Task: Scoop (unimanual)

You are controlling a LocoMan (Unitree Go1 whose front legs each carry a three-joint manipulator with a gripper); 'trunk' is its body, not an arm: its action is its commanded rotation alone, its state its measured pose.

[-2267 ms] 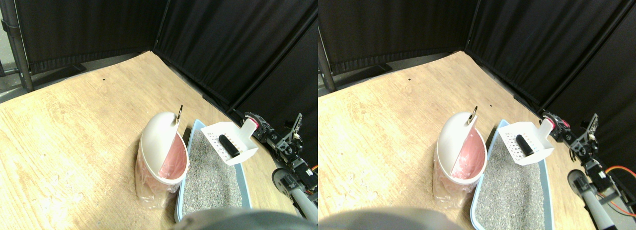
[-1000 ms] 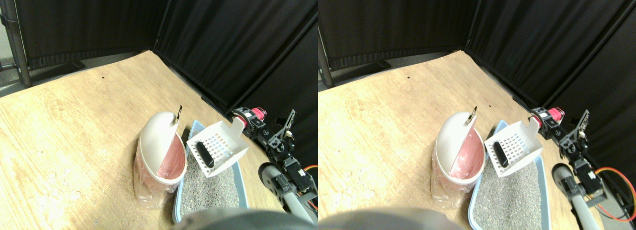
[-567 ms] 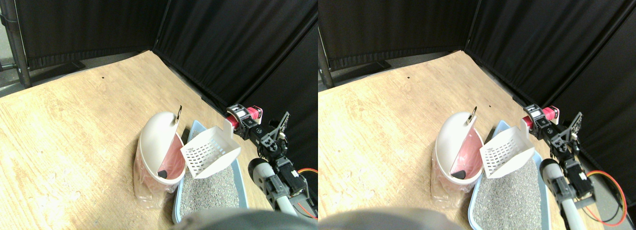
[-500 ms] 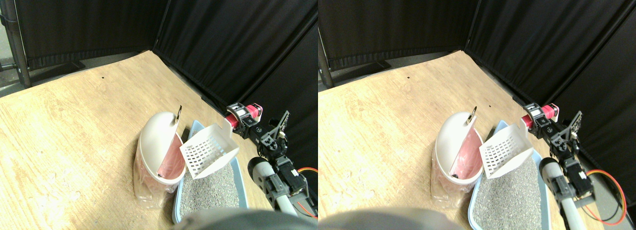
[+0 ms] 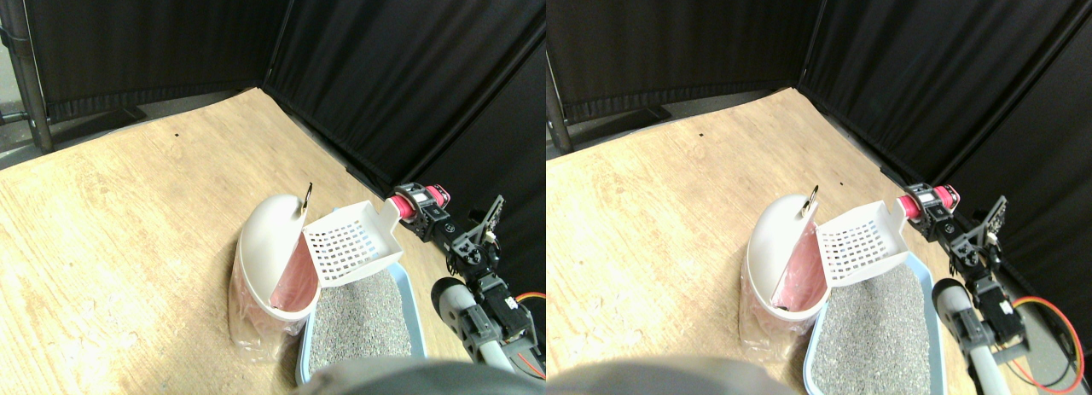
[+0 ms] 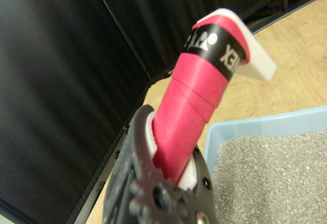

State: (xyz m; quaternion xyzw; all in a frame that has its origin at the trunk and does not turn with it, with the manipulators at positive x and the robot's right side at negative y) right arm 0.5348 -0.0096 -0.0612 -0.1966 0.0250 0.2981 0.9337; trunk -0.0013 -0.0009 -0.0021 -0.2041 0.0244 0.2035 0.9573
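Tipping done: white slotted litter scoop [image 5: 351, 244] now sits empty, its slotted floor facing the camera, over the far end of the blue litter tray [image 5: 413, 305], rim just beside the open mouth of the white swing-lid bin [image 5: 266, 233]. About a second ago a dark lump lay in the scoop; half a second ago it showed at the bin's pink-bag [image 5: 294, 275] opening; now no lump visible anywhere, so it reads as dropped inside the bin. Scoop has also rolled back from its steep dump tilt toward level.

Right gripper [image 5: 424, 209] at 3 o'clock of the scoop, jaws clamped on the red-wrapped scoop handle [image 6: 191, 109]; the wrist view shows the wrap seated between the dark jaw frames. Arm runs down to 5 o'clock of the picture.

Grey litter [image 5: 358, 314] fills the tray, surface looks clean from here, no other dark lumps seen. Bin stands at 9 o'clock of the tray, touching or nearly touching its side; cannot tell which. Wooden floor [image 5: 128, 207] bare around them.

Judgement: the dump step looks complete; what is left is likely a return over the litter or set-down. Risk: scoop edge catching the bin lid on withdrawal.
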